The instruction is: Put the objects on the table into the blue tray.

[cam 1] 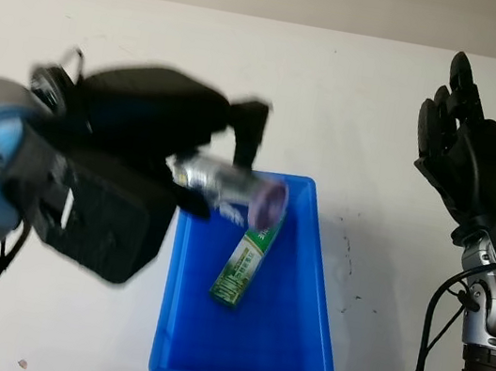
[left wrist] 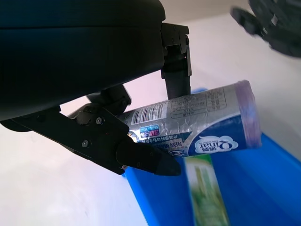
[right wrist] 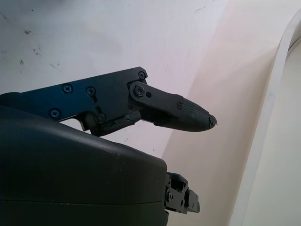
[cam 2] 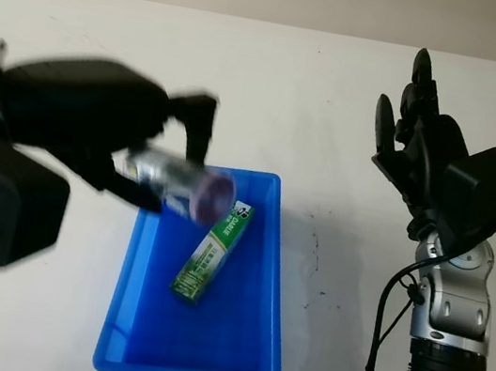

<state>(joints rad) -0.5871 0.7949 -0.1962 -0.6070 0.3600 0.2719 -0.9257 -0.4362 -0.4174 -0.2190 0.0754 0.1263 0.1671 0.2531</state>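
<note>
Over the blue tray's [cam 1: 308, 367] far left corner, the silver roll [cam 1: 228, 190] clamped in the left robot hand [cam 1: 192, 152] is best lowered beside the green tube [cam 1: 244, 266] before release, while the right robot hand [cam 1: 458, 125] is held open near the bench's [cam 1: 368, 91] right edge.

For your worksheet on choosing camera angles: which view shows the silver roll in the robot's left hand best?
The left wrist view: the silver roll is close, its printed label and purple end readable, with the left hand gripping it. Both eye views show it blurred above the blue tray, over the green tube. The right hand is raised, open.
</note>
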